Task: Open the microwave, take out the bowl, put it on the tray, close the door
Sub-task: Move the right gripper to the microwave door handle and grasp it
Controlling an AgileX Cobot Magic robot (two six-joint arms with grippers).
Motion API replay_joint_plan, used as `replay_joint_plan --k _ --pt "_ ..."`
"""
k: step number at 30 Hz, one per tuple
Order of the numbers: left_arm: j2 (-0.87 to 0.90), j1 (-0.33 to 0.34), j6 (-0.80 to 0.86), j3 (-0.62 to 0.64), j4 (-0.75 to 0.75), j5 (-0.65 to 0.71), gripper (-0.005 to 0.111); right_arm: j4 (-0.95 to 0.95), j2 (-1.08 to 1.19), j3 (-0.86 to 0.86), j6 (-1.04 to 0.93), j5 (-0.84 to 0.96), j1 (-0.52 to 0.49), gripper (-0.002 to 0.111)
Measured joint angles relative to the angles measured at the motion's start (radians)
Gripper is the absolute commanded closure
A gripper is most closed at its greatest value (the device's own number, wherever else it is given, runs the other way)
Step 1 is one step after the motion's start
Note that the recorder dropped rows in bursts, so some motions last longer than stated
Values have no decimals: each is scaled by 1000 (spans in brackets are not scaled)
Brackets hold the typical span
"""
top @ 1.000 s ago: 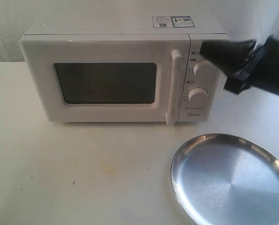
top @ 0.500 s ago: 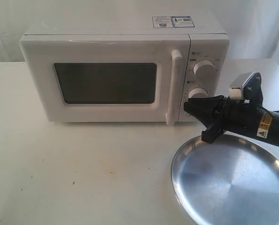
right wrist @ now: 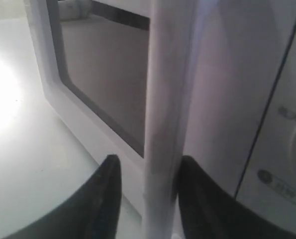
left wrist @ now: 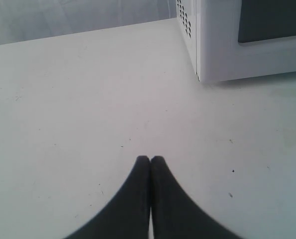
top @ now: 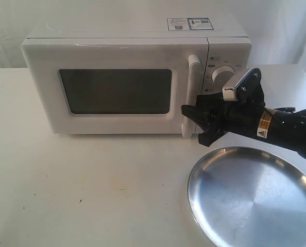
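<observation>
Left gripper, black fingers pressed together, hovers over open white table; the boxy white microwave corner lies well beyond their tips. Right gripper fingers, spread, flank the white door and its vertical bar handle, seemingly without contact. The round shiny steel tray rim sits just below them.

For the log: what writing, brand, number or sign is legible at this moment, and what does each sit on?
No wording reads clearly.
Two stickers on top of the microwave: print too small.
Markings beside the upper dial: too small.
Yellow label on the right arm: warning triangle, text too small.
Panel print in the right wrist view: blurred.
</observation>
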Motion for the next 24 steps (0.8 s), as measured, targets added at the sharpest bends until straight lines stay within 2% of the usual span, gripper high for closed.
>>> replay_joint_plan --k 1,2,10,24 --pt "0 0 0 0 0 0 107 6 0 0 0 4 2 103" --pt "0 0 0 0 0 0 107 16 0 -2 -2 12 2 108" --pt "0 0 0 0 0 0 107 -19 0 -10 6 18 0 108" --pt "0 0 0 0 0 0 107 -191 2 -49 160 16 -27 108"
